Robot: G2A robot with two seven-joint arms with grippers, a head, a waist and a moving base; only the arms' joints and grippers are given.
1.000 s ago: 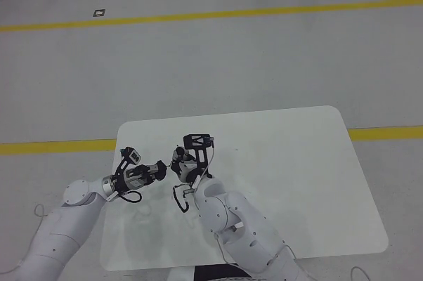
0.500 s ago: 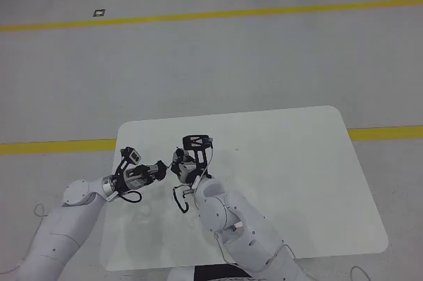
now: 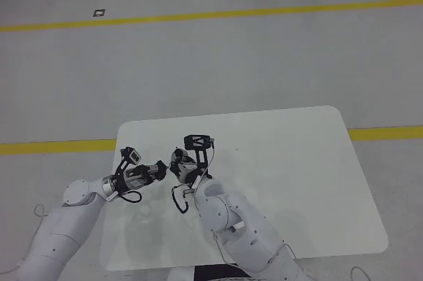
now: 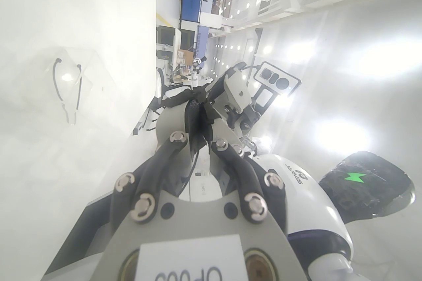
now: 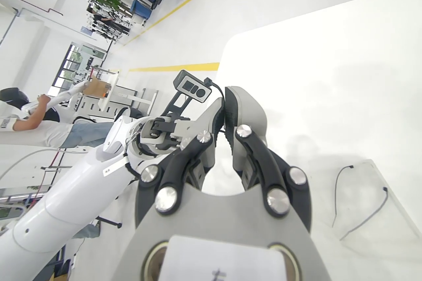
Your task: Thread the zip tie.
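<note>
Above the table's left half, my left gripper point(image 3: 159, 169) and my right gripper point(image 3: 178, 166) meet tip to tip. In the left wrist view the left gripper point(image 4: 197, 99) is shut, with black parts of the right gripper at its fingertips. Just beyond it sits the right gripper's wrist. In the right wrist view the right gripper point(image 5: 224, 111) is shut, its pads pressed together. A thin black strand of the zip tie point(image 5: 227, 132) shows just below the pads. How the tie runs between the two grippers is hidden.
A clear flat tray point(image 5: 392, 193) lies on the white table point(image 3: 282, 161) near the left arm, holding two loose black zip ties point(image 4: 57, 81). The table's right half is bare, and its rounded far corner point(image 5: 237, 38) is close by.
The right wrist has shifted very slightly. Both grippers stay shut and together at the same spot.
</note>
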